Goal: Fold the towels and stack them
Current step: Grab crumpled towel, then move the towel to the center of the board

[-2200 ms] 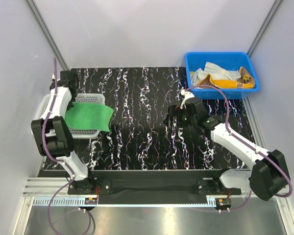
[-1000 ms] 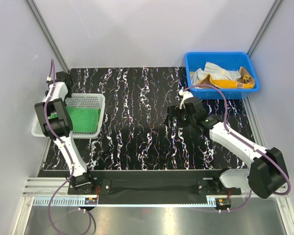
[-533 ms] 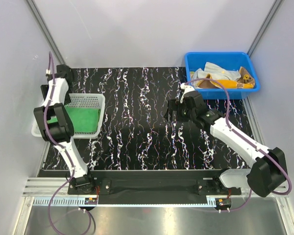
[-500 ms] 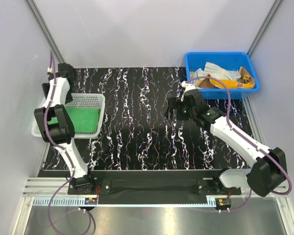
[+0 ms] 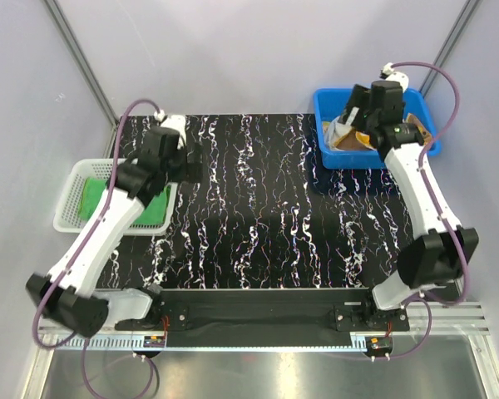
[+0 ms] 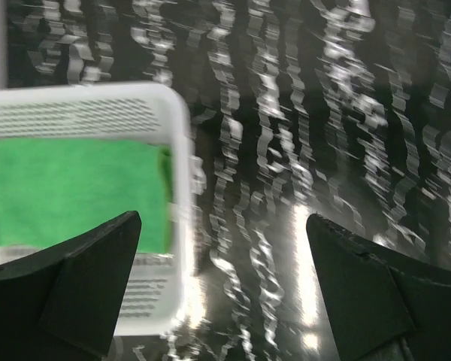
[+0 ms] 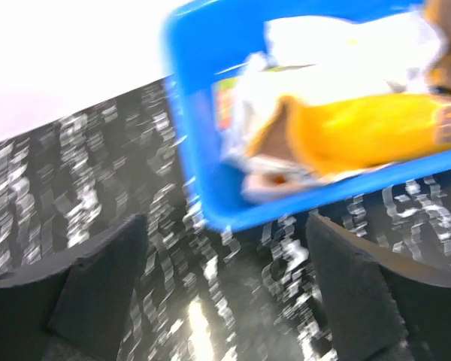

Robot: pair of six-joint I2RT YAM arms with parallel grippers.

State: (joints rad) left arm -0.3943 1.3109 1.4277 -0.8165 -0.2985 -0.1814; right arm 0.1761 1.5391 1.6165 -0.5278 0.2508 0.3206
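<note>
Towels sit in two containers at opposite ends of the black, white-veined counter (image 5: 258, 216); the left arm (image 5: 108, 224) reaches over the white basket's far right corner, and in its wrist view the left jaws stand wide apart with nothing between them, above the counter just beside the basket wall; the right arm (image 5: 420, 183) stretches to the far right corner, its right jaws likewise spread and bare, hanging over the near left part of the blue bin (image 5: 349, 158); the white basket (image 5: 75, 169) holds a green towel (image 6: 68, 192) lying flat; the bin holds a crumpled heap, an orange-yellow towel (image 7: 361, 131) against a white towel (image 7: 338, 37).
</note>
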